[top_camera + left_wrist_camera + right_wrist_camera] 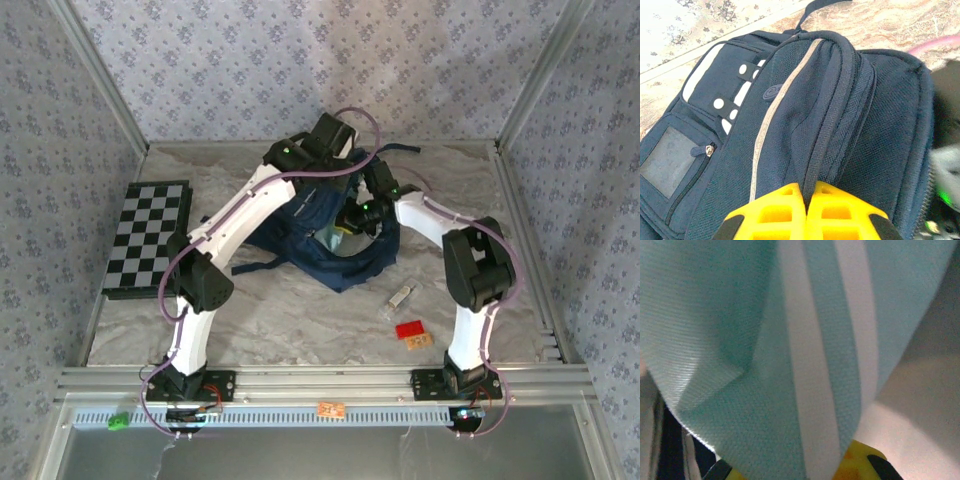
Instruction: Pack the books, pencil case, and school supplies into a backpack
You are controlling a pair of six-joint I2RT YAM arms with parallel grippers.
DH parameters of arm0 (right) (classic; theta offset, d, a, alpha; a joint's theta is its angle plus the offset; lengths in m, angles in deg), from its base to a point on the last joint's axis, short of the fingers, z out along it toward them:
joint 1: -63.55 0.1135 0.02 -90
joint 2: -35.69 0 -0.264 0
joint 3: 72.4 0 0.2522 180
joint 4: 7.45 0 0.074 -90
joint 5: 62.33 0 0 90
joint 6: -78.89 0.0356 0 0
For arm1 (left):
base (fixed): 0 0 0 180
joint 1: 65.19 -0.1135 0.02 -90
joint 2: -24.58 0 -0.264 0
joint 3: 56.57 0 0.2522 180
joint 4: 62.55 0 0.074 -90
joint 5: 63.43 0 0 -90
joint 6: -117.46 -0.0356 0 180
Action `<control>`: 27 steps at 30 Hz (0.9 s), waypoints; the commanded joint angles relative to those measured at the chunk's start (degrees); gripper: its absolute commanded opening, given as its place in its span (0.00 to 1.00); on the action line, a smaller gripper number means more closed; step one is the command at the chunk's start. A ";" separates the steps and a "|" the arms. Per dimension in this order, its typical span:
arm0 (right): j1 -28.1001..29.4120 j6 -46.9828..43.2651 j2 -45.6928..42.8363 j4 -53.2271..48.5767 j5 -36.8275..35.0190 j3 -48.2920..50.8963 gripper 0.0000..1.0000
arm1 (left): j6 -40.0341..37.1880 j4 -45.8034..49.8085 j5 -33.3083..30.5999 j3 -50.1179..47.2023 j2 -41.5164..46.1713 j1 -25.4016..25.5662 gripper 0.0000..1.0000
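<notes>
You're packing the pencil case [740, 340]: right gripper [792, 467] grasps it at the backpack [790, 125] mouth, and left gripper [806, 207] is clenched on the top seam. Next, I'd lower it well inside, then release.

Navy backpack [840, 115] with a white stripe, pale teal pencil case [740, 340], black-and-white checkered board [148, 238].
</notes>
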 commanded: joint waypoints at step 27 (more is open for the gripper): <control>9.31 3.79 -31.66 10.19 -17.05 31.87 0.62 | 50.15 -49.35 25.97 -73.85 30.32 -16.62 0.63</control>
